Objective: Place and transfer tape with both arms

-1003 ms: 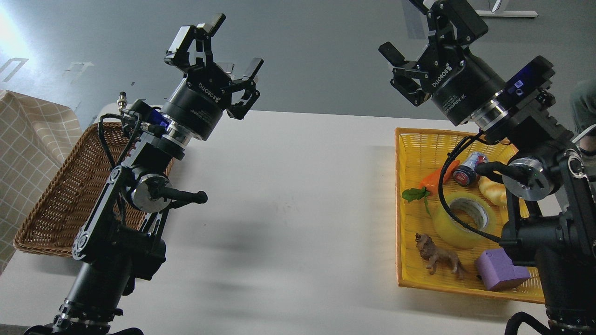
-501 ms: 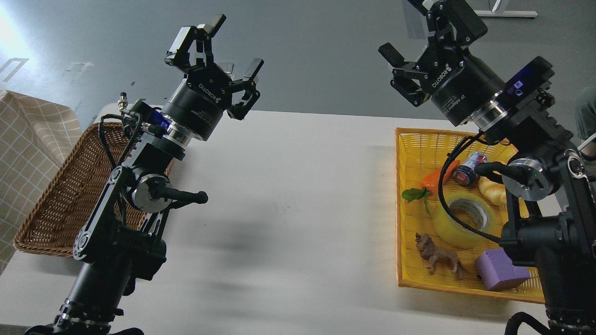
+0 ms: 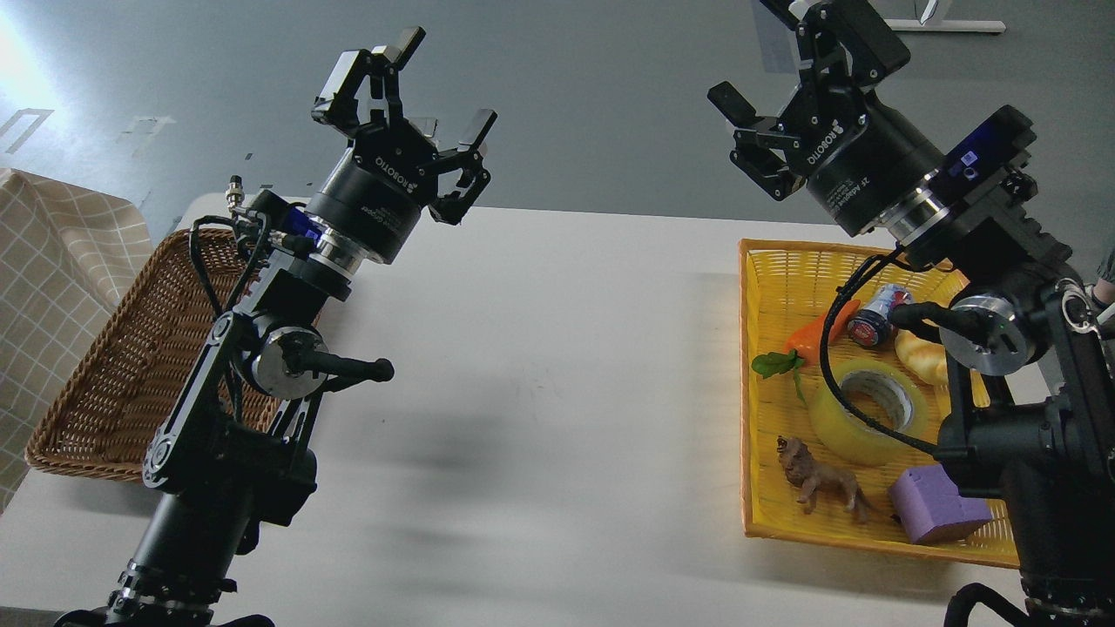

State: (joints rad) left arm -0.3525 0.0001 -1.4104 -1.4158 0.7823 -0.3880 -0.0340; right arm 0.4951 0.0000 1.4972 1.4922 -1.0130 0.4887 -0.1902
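Tape (image 3: 867, 409) inside yellow basket (image 3: 784, 279)

From my seat, the widest free room is the bare white table (image 3: 557, 366) through the middle of the frame, between the brown wicker basket (image 3: 113, 383) at left and the yellow basket (image 3: 775, 270) at right. My left gripper (image 3: 416, 103) and right gripper (image 3: 784, 61) hang high in the upper frame, fingers spread, well above the table. Inside the yellow basket the tape (image 3: 867, 409) is crowded: a black cable (image 3: 836, 383) crosses its near rim, the carrot (image 3: 814, 335) sits just above-left, the can (image 3: 875, 315) and bread (image 3: 923, 357) above, the lion figure (image 3: 819, 477) and purple block (image 3: 936, 503) below. My right arm's elbow blocks the basket's right side.
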